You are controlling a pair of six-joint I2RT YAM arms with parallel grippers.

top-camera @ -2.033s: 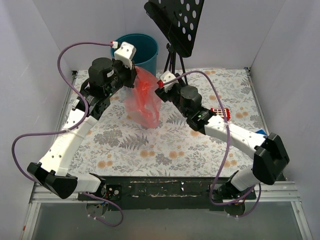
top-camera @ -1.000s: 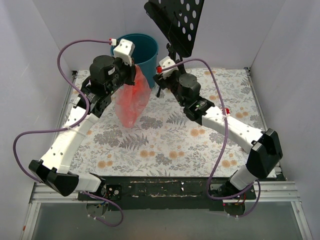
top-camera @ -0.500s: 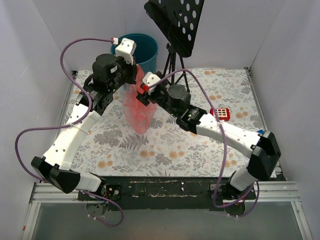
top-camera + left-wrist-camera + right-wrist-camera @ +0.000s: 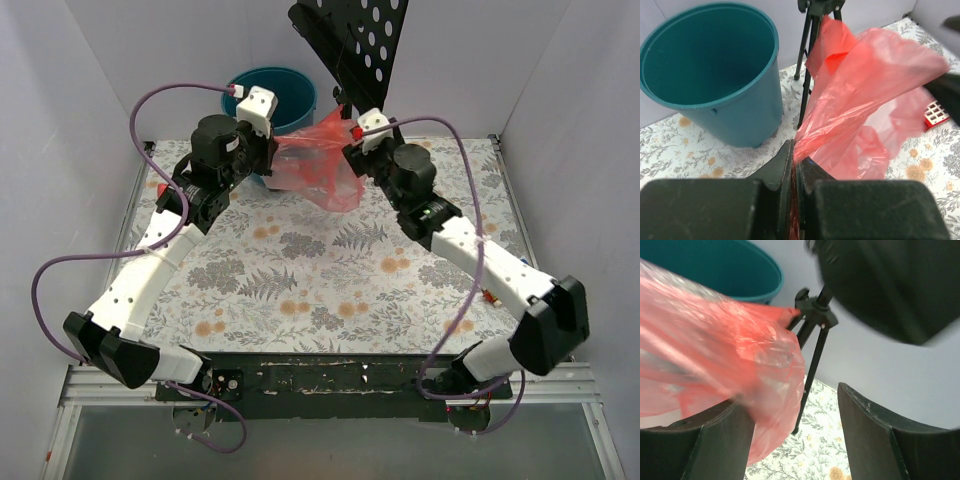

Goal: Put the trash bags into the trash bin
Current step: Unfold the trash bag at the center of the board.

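The translucent red trash bag (image 4: 322, 160) is held up in the air, stretched sideways between my two grippers just right of the teal trash bin (image 4: 300, 88). My left gripper (image 4: 268, 152) is shut on one pinched edge of the bag (image 4: 865, 100), with the bin (image 4: 735, 117) standing close to its left. My right gripper (image 4: 350, 148) is at the bag's other end. In the right wrist view its jaws (image 4: 790, 397) stand wide apart, and the bag (image 4: 730, 350) drapes over the left finger (image 4: 725, 440). The bin's rim (image 4: 760, 285) shows behind the bag.
A black music stand with a perforated plate (image 4: 350, 40) stands right of the bin. Its tripod legs (image 4: 807, 55) are just behind the bag, close to my right gripper (image 4: 812, 345). A red square toy (image 4: 935, 114) lies on the floral mat. A small red cylinder (image 4: 163, 189) lies at the left. White walls close in three sides.
My right gripper has swung from the hanging bag's front to the back right, next to the stand. The bag has gone from hanging straight down to stretched sideways. My left gripper stayed shut on it.
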